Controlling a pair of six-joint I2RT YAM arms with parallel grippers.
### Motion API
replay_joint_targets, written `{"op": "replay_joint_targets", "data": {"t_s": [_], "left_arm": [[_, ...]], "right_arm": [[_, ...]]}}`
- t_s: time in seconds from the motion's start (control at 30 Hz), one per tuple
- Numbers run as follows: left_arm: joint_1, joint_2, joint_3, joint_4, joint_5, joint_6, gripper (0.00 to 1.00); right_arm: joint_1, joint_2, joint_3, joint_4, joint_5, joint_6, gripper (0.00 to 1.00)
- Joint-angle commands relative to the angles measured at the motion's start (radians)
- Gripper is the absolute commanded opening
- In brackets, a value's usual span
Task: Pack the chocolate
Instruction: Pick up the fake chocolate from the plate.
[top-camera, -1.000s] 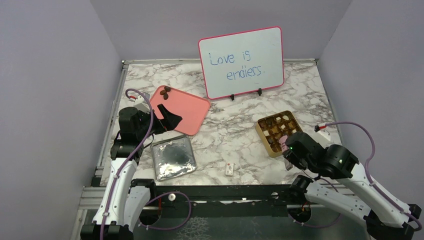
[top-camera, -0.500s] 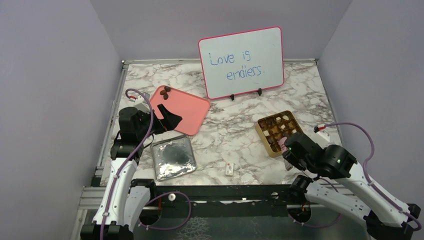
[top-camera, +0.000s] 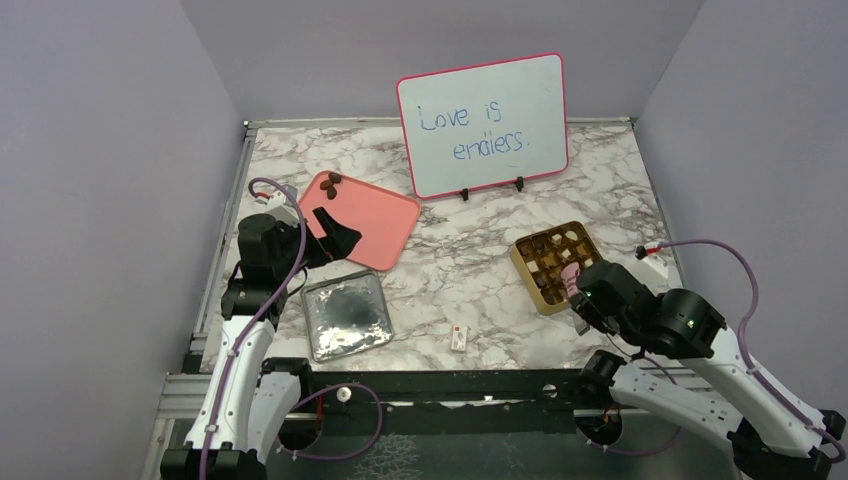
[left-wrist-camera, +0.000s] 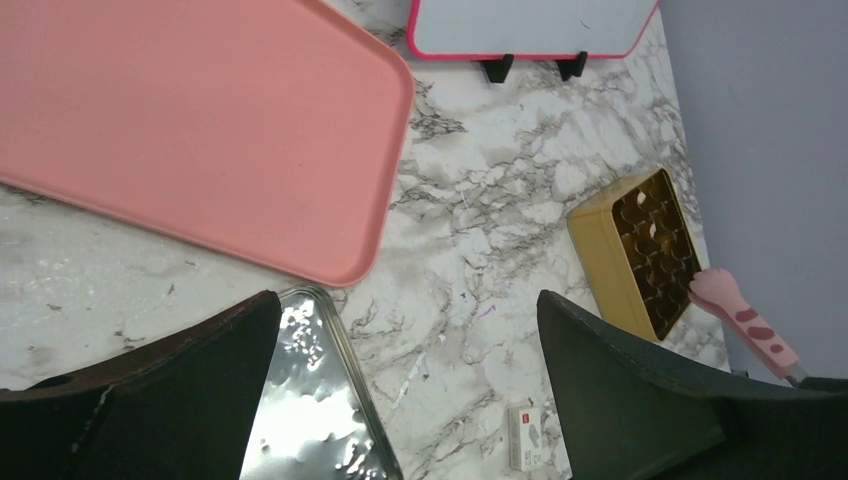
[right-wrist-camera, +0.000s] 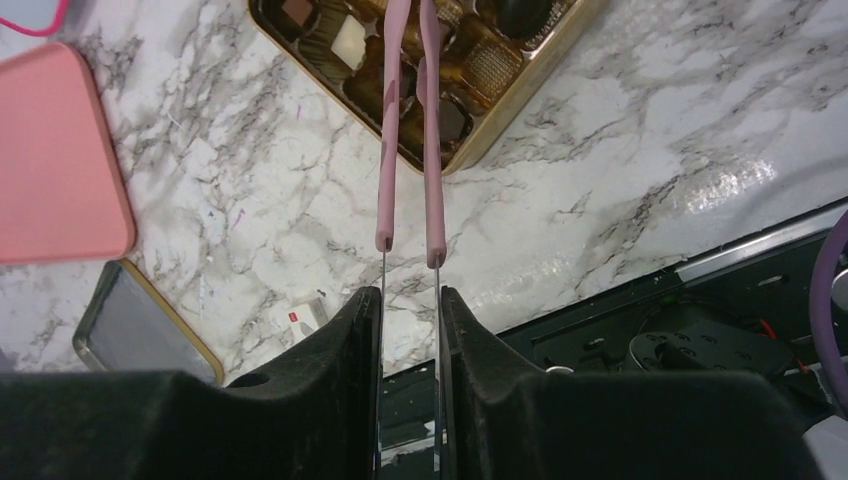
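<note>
The right gripper, its black fingers pinching a pair of slim pink plastic tongs, has shifted slightly rightward and away from the near edge since a second ago. The tongs' tips now reach further in over the square gold compartment box, where most of the bite-size brown chocolate pieces sit in their cells. The left gripper has not moved: it hangs with its jaws spread wide above the near edge of the flat pink rectangular tray, just past the shiny silver square lid, and a few more chocolate pieces lie at the tray's far corner as before.
</note>
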Motion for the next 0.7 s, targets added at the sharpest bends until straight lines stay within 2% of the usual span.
{"op": "replay_joint_targets", "data": {"t_s": [0.0,0.07,0.2,0.33,0.4,0.53,0.67], "left_arm": [[-0.001,-0.029,0.015,-0.015,-0.144,0.011,0.99],[-0.001,-0.029,0.003,-0.013,-0.161,-0.008,0.99],[-0.001,0.0,0.026,-0.017,-0.108,0.037,0.99],[-0.001,0.022,0.042,-0.019,-0.088,0.041,0.99],[-0.001,0.031,0.044,-0.015,-0.062,0.033,0.99],[-0.001,0.026,0.056,-0.019,-0.063,0.034,0.98],[-0.001,-0.017,0.085,-0.051,-0.148,0.048,0.95]], "right_arm": [[-0.004,-0.013,0.054,0.038,0.094,-0.06,0.3],[-0.003,-0.025,0.046,0.149,0.086,-0.161,0.31],[-0.004,-0.049,0.013,0.414,0.012,-0.398,0.32],[-0.003,-0.101,-0.107,0.776,-0.181,-0.719,0.35],[-0.004,-0.089,-0.151,0.887,-0.236,-0.775,0.38],[-0.004,0.061,-0.155,0.981,-0.271,-0.864,0.43],[-0.004,0.272,-0.102,1.083,-0.347,-0.999,0.44]]}}
